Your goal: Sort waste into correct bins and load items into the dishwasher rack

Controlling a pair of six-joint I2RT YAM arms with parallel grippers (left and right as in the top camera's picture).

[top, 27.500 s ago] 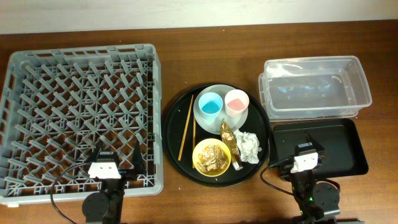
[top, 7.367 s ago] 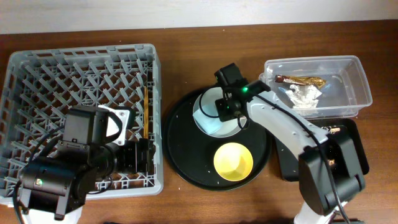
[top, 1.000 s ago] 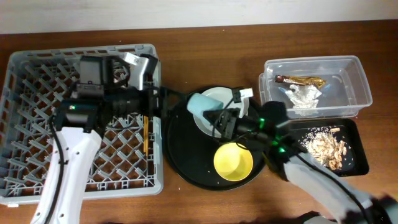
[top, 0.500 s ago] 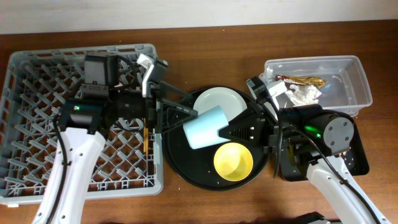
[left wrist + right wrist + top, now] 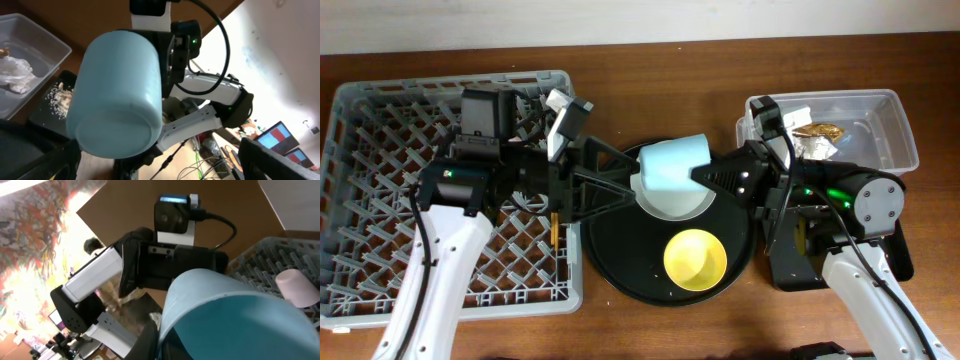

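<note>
Two arms meet over a brown wooden worktop [image 5: 620, 330] that runs to a white wall [image 5: 620, 20]; the left wrist view catches lit screens [image 5: 280, 142] in the room beyond.

The grey dishwasher rack [image 5: 450, 82] fills the left of the overhead frame, with chopsticks [image 5: 554, 228] and a pink cup [image 5: 297, 287] in it. At centre, a round black tray [image 5: 620, 250] carries the yellow bowl [image 5: 695, 257] and a pale plate [image 5: 670, 208], which is half covered by the light blue cup [image 5: 672, 165].

At upper right, the clear tub [image 5: 905, 140] holds the foil wrapper [image 5: 817, 130] and napkin [image 5: 15, 75]. Below it, the right arm hides much of the shallow black tray [image 5: 898, 255] and its food scraps [image 5: 60, 97].

The right end effector [image 5: 705, 177] is clamped on the cup, lying sideways above the plate. The left end effector [image 5: 632, 180] reaches in from the rack side, fingers spread apart around the cup's base.
</note>
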